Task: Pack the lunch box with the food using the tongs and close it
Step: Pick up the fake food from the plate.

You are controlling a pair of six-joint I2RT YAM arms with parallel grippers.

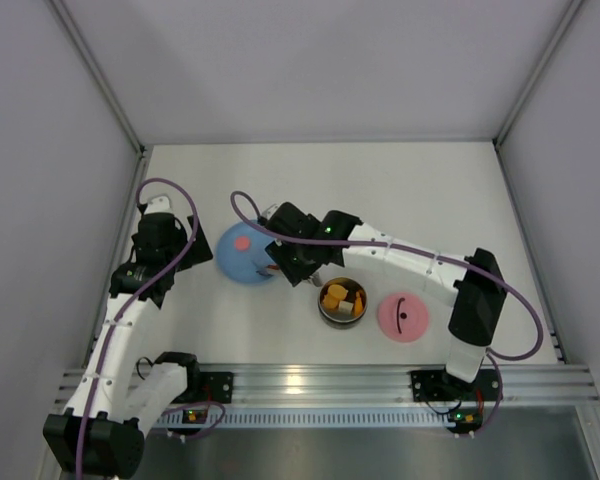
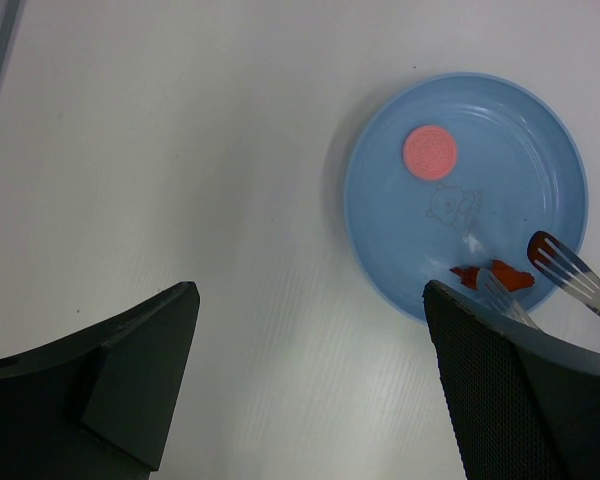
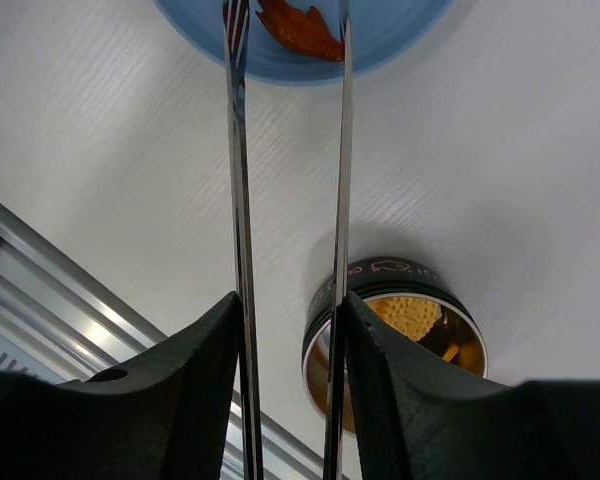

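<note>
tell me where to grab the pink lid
By the dark handle at the centre of the lid, coming straight down from above. The lid lies flat on the table, right of the bowl, so its rim likely offers no purchase. The thin curved handle seems the only part to pinch, with the fingers set across its thin side.

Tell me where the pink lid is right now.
In the top view the pink lid lies flat just right of the lunch box, apart from it, on the right arm's side.

Legible text: I read none, only a faint line drawing on the blue plate [image 2: 540, 150] and illegible pink marks on the lunch box [image 3: 380, 272] wall.
</note>
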